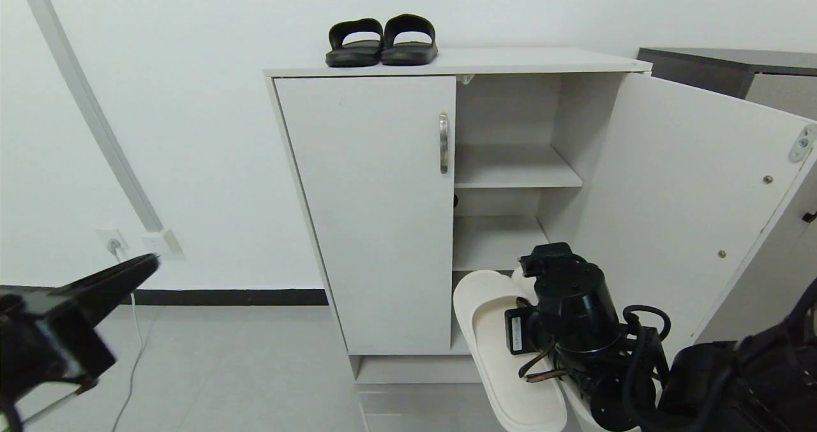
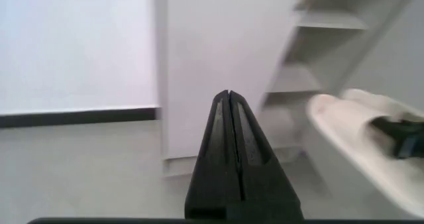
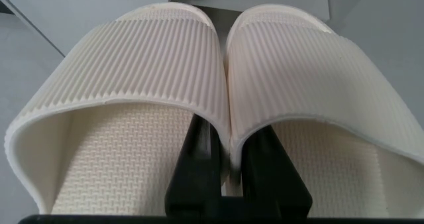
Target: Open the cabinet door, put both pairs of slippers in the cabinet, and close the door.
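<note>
White wall (image 1: 191, 132) and pale grey floor tiles (image 1: 242, 368) frame a plain white cabinet (image 1: 542, 59), its flat panels matte and square-edged. Its right-hand door (image 1: 676, 202) stands wide open, showing bare shelves (image 1: 510, 167). The left door (image 1: 367, 215) is closed, with a curved metal handle (image 1: 443, 143) at its edge.

On top sit the black slippers (image 1: 382, 41), side by side, smooth and rubbery-looking, with broad arched straps. The white slippers (image 1: 504, 349) hang low, just in front of the open lower compartment, gripped as a pair by the right tool (image 3: 230, 158). One finger goes under each strap, and the two inner edges are squeezed together between them. The straps are finely ribbed, the footbeds stippled, the rims thick and rounded.

I'd judge them light, springy foam that bends under pressure but won't break, so a pinch on the joined inner walls looks the sensible hold. A long sole may droop or catch a shelf edge.

The left tool (image 2: 228, 101) is clenched on nothing, off to the left above those tiles.
</note>
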Tool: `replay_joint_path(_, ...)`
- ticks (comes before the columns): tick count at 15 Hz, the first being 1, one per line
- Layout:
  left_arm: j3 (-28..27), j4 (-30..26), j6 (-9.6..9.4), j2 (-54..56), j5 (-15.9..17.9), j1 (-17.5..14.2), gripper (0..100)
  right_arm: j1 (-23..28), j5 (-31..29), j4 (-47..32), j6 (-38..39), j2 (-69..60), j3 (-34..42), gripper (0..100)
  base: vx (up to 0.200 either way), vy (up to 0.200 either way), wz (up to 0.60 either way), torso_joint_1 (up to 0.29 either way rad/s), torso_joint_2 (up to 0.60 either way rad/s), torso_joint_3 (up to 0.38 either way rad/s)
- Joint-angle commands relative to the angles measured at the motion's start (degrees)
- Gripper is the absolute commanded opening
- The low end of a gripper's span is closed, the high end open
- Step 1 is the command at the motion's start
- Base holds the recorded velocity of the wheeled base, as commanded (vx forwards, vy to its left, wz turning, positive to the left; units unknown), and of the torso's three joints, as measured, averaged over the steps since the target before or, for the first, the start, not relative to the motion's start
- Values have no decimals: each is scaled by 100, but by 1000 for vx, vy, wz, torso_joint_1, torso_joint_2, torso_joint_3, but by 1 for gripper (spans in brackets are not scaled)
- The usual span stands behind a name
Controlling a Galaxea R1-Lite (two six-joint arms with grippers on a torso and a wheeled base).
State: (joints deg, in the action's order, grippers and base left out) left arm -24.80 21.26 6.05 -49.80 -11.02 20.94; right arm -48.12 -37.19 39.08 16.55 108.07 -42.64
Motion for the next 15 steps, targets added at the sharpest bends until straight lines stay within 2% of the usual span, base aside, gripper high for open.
replay_joint_path(1,1179,-474,-183,1974,-269,-881,0,13,-7,3,6,56,10,0,0,0,0,0,0,0)
replay_joint_path(3,1776,-1010,-227,2950,-401,-1180,0,22,-7,3,6,48,63,0,0,0,0,0,0,0)
replay_joint_path(5,2014,-1616,-385,3749,-621,-1497,0,13,-16,3,6,56,72,0,0,0,0,0,0,0)
replay_joint_path(7,2119,-2240,-403,4496,-647,-1567,0,13,-104,3,6,65,81,0,0,0,0,0,0,0)
replay_joint_path(9,2321,-2284,-385,4593,-814,-1839,0,13,-148,12,14,100,107,0,0,0,0,0,0,0)
replay_joint_path(12,2339,-2223,-403,4663,-752,-1927,0,13,-165,29,14,109,125,0,0,0,0,0,0,0)
replay_joint_path(13,2365,-2144,-455,4672,-533,-1936,0,13,-165,29,14,109,125,0,0,0,0,0,0,0)
replay_joint_path(14,2462,-1915,-649,4681,-93,-1936,0,13,-165,29,14,109,125,0,0,0,0,0,0,0)
replay_joint_path(15,2480,-1871,-763,4690,522,-1945,0,13,-165,29,14,109,125,0,0,0,0,0,0,0)
